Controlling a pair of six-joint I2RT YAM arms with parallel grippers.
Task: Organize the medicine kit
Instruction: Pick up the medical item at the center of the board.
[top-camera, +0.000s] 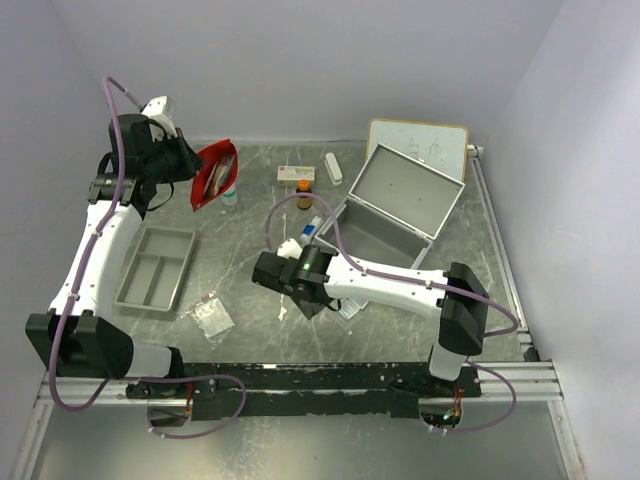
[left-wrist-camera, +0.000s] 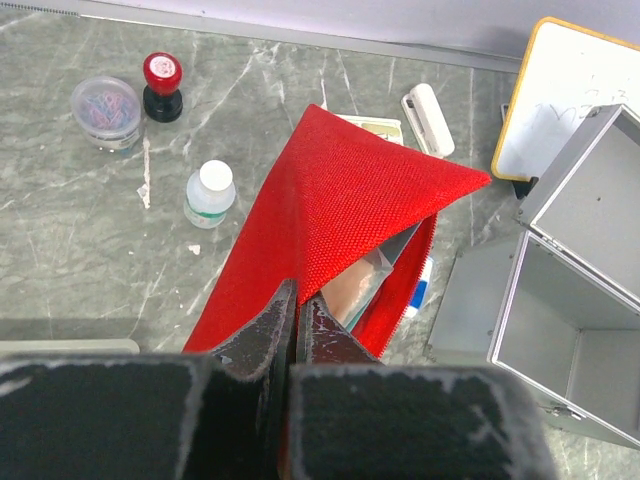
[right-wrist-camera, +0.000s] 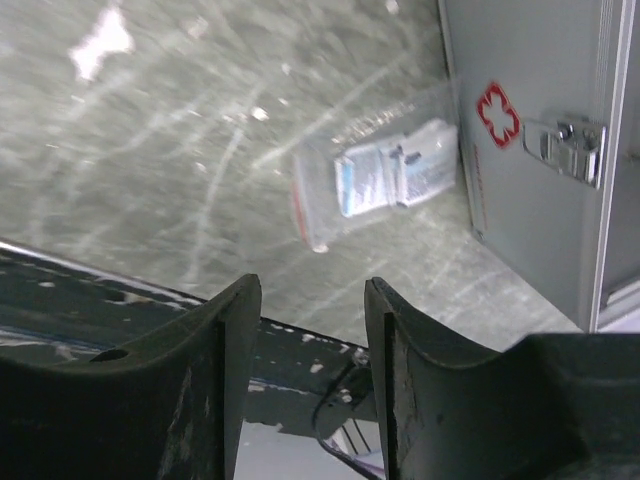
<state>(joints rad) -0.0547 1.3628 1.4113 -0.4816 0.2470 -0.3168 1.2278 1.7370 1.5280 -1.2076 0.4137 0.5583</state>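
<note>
The medicine kit (top-camera: 385, 225) is a silver case standing open at the centre right, its lid (top-camera: 410, 190) tipped back. Its front with a red cross and latch (right-wrist-camera: 572, 148) shows in the right wrist view. My left gripper (left-wrist-camera: 297, 300) is shut on the edge of a red pouch (left-wrist-camera: 335, 195) and holds it up at the back left (top-camera: 215, 172); packets show inside the pouch's open mouth. My right gripper (right-wrist-camera: 310, 290) is open and holds nothing; it hangs low in front of the kit (top-camera: 300, 295). A clear bag with a packet (right-wrist-camera: 385, 180) lies against the kit's front.
A grey divided tray (top-camera: 155, 265) and a clear bag (top-camera: 212, 313) lie at the left. A white bottle (left-wrist-camera: 210, 192), a red stamp (left-wrist-camera: 162, 85) and a round tub (left-wrist-camera: 105, 110) stand near the pouch. A whiteboard (top-camera: 418, 145), a small box (top-camera: 295, 173) and a brown bottle (top-camera: 304, 197) are at the back.
</note>
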